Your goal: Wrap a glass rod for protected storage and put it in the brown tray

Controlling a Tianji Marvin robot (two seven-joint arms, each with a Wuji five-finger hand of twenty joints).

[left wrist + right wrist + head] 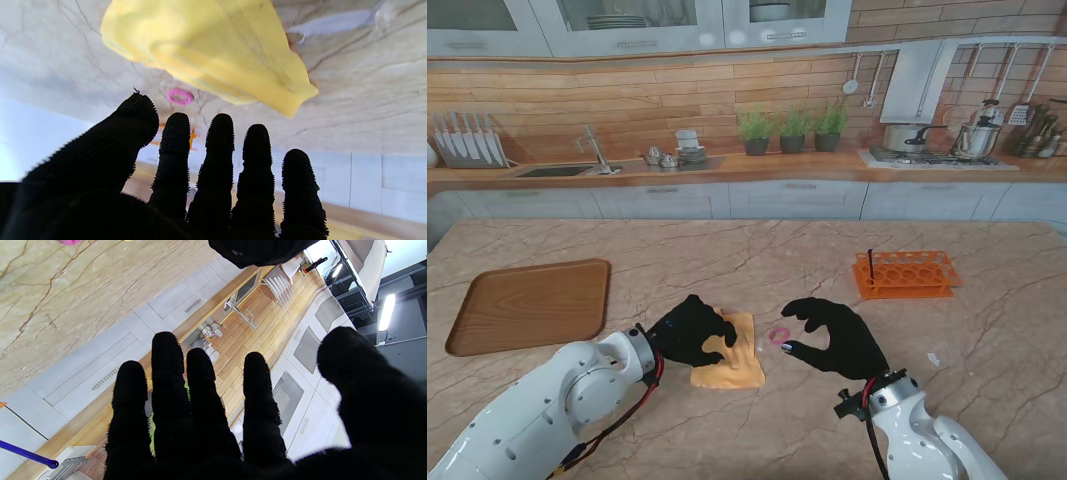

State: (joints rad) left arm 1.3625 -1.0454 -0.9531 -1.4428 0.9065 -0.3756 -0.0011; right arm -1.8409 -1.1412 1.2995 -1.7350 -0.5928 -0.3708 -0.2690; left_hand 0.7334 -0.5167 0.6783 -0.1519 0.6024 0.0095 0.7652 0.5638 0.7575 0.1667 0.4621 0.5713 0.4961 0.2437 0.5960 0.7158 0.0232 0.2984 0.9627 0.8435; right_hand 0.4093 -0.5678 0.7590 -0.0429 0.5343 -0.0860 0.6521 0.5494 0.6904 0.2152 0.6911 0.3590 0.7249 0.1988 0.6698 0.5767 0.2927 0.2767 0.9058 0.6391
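Observation:
A yellow cloth (732, 362) lies bunched on the marble table in front of me; it bulges close to the left wrist camera (213, 50). My left hand (689, 330) rests over the cloth's left edge with its fingers (220, 146) half curled, apart and holding nothing. A pink ring (779, 336) (180, 96) lies just right of the cloth. My right hand (837, 335) hovers beside the ring, fingers (170, 373) spread and empty. A dark blue rod (870, 262) (26, 455) stands upright in the orange rack (907, 274). The brown tray (527, 305) sits at the far left.
A pale clear strip (330, 26) shows at the cloth's edge; I cannot tell what it is. A small clear scrap (934, 358) lies right of my right hand. Kitchen counters with a sink and stove run behind the table.

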